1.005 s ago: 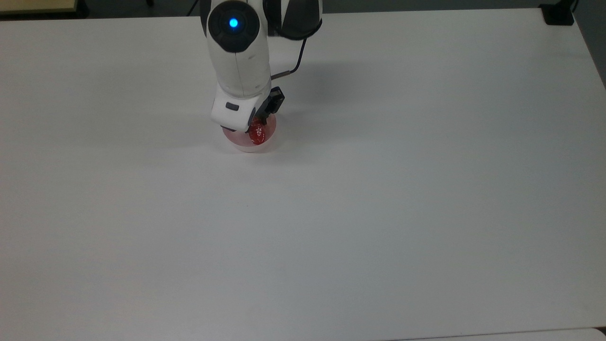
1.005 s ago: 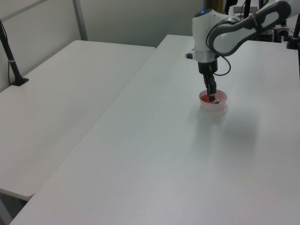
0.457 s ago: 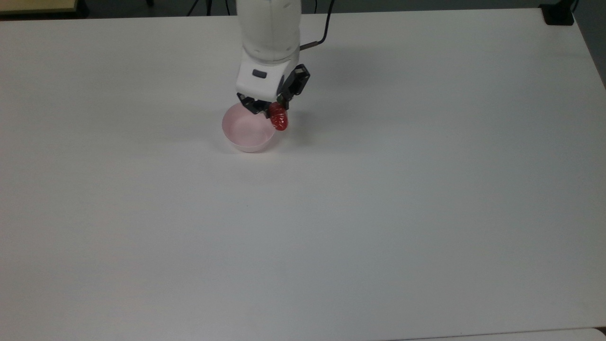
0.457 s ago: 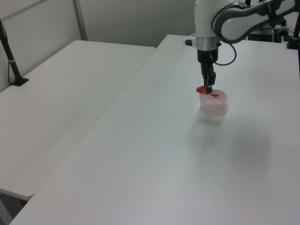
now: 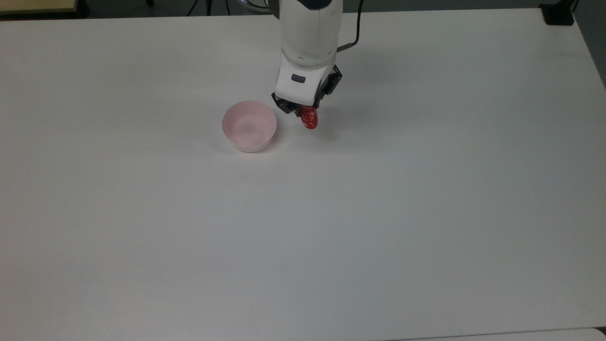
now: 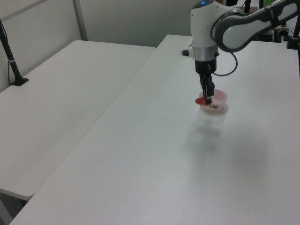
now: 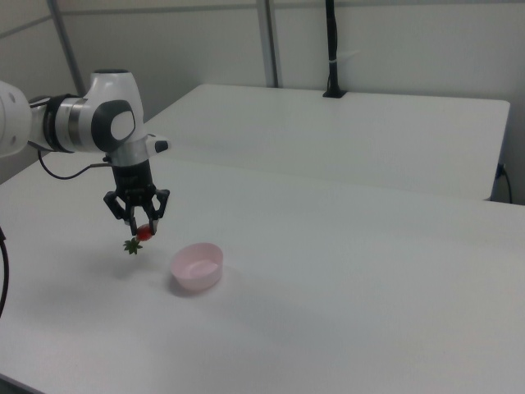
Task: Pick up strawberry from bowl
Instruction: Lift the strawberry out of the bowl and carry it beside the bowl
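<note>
**A:** What sits on the table?

**B:** A broad white table (image 5: pixel 378 213) with a smooth matte top. On it stands one small round bowl (image 5: pixel 249 126) of pale pink plastic, with plain smooth walls and a thin rim. Its inside is bare. In the right view the bowl (image 7: pixel 198 267) looks shallow and slightly tapered toward its base.

**A:** And the robot?

**B:** A white arm with rounded glossy shells and dark joints reaches down over the table. At its end is a black two-finger gripper (image 5: pixel 305 112), pointing downward. In the right view the gripper (image 7: pixel 140 231) has slim angular fingers drawn in tight around the fruit.

**A:** So it is holding something?

**B:** Yes. The fingers are clamped on the strawberry (image 5: pixel 309 117), a small glossy red, elongated fruit. In the right view the strawberry (image 7: pixel 145 232) hangs in the air above the table, with its dark green leafy top poking out below and toward the right view's left.

**A:** Where is the fruit relative to the bowl?

**B:** Outside it. In the top view it hangs just beside the bowl, toward the top view's right, apart from the rim. In the left view the strawberry (image 6: pixel 202 100) overlaps the bowl's (image 6: pixel 219 99) near edge.
</note>
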Robot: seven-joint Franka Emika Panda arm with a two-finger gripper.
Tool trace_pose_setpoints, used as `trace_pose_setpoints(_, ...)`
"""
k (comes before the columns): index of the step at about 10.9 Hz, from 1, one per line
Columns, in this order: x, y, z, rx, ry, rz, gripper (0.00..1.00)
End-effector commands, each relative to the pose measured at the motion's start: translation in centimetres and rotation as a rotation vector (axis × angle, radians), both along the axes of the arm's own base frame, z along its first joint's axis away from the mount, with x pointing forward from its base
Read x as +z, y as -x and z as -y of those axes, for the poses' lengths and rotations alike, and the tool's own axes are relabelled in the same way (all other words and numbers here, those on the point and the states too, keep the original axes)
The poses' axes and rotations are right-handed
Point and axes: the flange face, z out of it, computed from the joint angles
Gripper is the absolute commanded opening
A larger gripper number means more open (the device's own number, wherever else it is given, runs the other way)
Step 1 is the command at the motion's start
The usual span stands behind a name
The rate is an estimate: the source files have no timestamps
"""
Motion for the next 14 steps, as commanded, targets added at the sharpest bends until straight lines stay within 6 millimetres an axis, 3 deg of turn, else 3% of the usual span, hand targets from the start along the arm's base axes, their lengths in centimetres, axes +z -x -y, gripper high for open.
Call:
trace_pose_setpoints(1, -3.3, 0.3, -2.6, -0.050, 0.005, -0.064, 0.26)
trace_pose_setpoints(3, -4.0, 0.3, -2.9, -0.055, 0.008, -0.075, 0.26)
trace_pose_setpoints(5, -2.7, 0.1, -2.2, -0.057, 0.006, -0.053, 0.26)
trace_pose_setpoints(8, -0.9, -1.3, 0.6, -0.077, -0.005, -0.017, 0.26)
trace_pose_setpoints(10, 1.3, -2.8, 5.5, -0.060, -0.014, 0.021, 0.26)
trace_pose_setpoints(14, 0.6, -3.5, 17.1, 0.011, 0.012, 0.023, 0.26)
